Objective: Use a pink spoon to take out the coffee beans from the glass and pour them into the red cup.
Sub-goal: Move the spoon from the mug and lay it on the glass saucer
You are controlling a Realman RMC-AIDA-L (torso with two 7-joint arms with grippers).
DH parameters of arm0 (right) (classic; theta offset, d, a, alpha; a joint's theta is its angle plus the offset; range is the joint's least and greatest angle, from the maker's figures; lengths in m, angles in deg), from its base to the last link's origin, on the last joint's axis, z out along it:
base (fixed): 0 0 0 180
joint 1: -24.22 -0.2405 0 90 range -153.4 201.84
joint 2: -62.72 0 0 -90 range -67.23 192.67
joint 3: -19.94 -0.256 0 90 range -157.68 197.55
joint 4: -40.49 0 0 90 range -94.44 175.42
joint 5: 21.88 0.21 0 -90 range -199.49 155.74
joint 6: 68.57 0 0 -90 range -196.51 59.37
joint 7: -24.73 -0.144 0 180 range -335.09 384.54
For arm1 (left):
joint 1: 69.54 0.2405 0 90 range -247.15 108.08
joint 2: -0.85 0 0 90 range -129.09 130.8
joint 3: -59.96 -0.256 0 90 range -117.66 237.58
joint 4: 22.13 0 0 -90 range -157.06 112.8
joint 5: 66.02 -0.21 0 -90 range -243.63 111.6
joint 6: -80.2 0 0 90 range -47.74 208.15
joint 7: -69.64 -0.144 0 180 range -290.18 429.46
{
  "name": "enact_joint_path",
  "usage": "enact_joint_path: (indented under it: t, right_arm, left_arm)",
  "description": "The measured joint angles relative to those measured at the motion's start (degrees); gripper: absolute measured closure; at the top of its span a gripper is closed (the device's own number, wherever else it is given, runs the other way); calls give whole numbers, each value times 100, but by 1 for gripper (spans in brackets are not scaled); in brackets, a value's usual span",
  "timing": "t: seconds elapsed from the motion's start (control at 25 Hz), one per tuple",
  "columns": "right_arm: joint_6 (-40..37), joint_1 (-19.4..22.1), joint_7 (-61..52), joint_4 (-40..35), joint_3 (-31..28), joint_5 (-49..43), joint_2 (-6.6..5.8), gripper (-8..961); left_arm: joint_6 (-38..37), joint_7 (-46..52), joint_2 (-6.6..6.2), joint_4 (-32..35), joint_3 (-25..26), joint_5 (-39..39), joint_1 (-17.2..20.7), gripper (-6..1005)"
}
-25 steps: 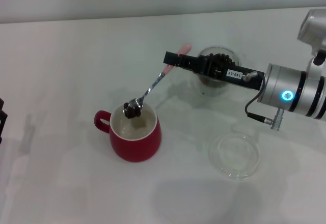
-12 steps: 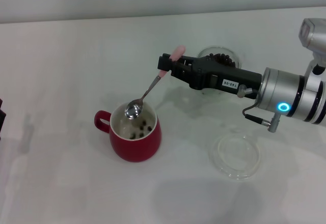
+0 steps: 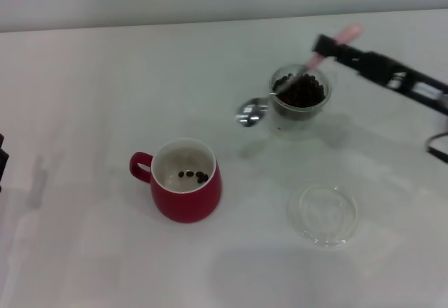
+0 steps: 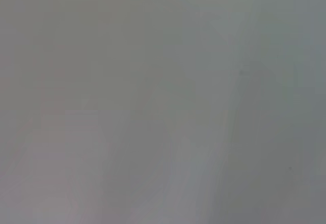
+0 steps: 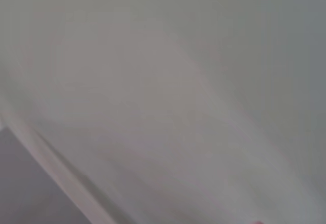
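Observation:
In the head view the red cup [image 3: 184, 190] stands at the middle front with a few coffee beans [image 3: 194, 176] on its white inside. The glass [image 3: 300, 99] stands farther back to the right, holding a heap of coffee beans [image 3: 302, 89]. My right gripper [image 3: 323, 47] is shut on the pink spoon [image 3: 316, 61] by its pink handle, just behind the glass. The spoon slants over the glass and its empty metal bowl [image 3: 250, 113] hangs left of the glass, above the table. The left gripper is parked at the left edge [image 3: 2, 161].
A flat clear glass saucer [image 3: 323, 214] lies at the front right, right of the red cup. The white table [image 3: 91, 98] ends at a wall along the back. Both wrist views show only a blank pale surface.
The spoon tipped its beans into the red cup and is now empty. My right gripper then drew back to the right, carrying the spoon from over the cup to over the glass.

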Motion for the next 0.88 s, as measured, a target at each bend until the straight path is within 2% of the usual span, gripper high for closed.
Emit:
enact_joint_path:
  t: [0.08, 0.16, 0.28, 0.36, 0.88]
  right_arm:
    - [-246, -7, -133, 260, -44, -9, -219, 787]
    - [-390, -18, -144, 525, -44, -62, -387, 787]
    - [-363, -24, -120, 808, -54, -386, -585, 786]
    - [-249, -30, -92, 936, -56, -594, -667, 785]
    - [298, 90, 152, 1282, -43, -1270, -656, 780]
  left_arm:
    - [0, 0, 0, 0, 0, 0, -15, 345]
    - [0, 0, 0, 0, 0, -1, -18, 345]
    - [0, 0, 0, 0, 0, -1, -19, 345]
    - [0, 0, 0, 0, 0, 0, -23, 345]
    - [-124, 0, 0, 0, 0, -7, -24, 345]
